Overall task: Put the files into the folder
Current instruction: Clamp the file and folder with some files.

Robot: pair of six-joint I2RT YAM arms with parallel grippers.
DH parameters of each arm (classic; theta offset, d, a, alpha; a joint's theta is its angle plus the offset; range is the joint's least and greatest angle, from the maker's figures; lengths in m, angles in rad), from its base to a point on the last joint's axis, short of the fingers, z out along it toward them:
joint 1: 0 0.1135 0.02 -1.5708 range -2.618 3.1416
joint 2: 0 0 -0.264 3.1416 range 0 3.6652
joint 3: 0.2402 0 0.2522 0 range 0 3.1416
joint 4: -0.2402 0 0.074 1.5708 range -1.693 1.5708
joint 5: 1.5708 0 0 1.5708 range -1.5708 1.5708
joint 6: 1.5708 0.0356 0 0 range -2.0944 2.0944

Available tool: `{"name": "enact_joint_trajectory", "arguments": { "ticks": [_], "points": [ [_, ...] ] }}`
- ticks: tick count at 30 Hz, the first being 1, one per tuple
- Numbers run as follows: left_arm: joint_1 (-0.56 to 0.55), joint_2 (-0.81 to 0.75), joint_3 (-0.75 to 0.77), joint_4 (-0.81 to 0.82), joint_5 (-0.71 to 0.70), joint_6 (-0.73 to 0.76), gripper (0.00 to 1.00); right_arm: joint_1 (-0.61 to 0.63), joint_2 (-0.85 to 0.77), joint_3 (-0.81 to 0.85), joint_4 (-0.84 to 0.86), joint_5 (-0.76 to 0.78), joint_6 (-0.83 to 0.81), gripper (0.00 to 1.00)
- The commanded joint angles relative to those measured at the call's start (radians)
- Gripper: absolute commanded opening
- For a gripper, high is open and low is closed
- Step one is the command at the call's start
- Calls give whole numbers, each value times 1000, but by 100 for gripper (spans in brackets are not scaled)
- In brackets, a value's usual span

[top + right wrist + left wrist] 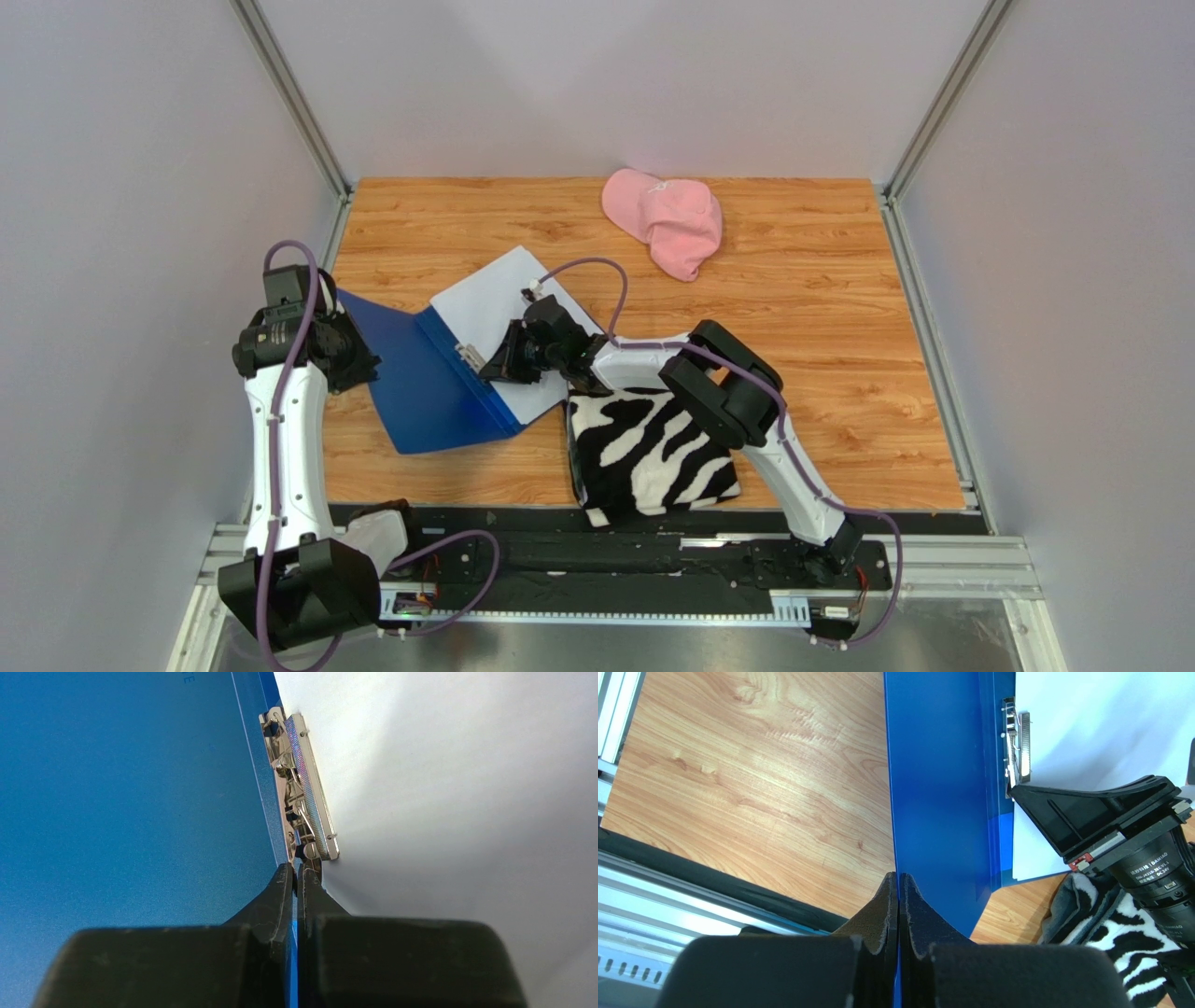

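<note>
On the wooden table (842,350) the blue folder (421,378) lies open at about 9 o'clock from the table's middle. Its cover is spread toward 9 o'clock and the white sheets (498,301) rest on its other half, toward 3 o'clock. We see only a blank face of the files and cannot count them. The metal clip (302,784) runs along the spine, at the edge of the paper. Our left gripper (898,876) is pinched tight on the outer edge of the cover, which runs straight in between the two fingers. Our right gripper (295,868) has its fingers pressed together, tips touching the near end of the clip. We cannot tell whether they pinch any part of it. A zebra-striped cloth (652,455) lies folded at 6 o'clock, just beside the near corner of the sheets and partly under the right arm. A pink cap (666,217) sits at about 12 o'clock, well apart from the folder.
</note>
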Motion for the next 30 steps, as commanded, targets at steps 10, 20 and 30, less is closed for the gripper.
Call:
{"name": "enact_joint_trajectory", "arguments": {
  "ticks": [10, 20, 30],
  "points": [
    [14, -107, 3, 55, -91, -34, 0, 24, 78, -156, -264, 242, -52, 0],
    [14, -117, -17, 50, -68, -16, 0, 41, 93, -218, -202, 218, 16, 0],
    [14, -111, -26, 50, -13, -22, 0, 67, 151, -203, -239, 345, -7, 0]
  ]
}}
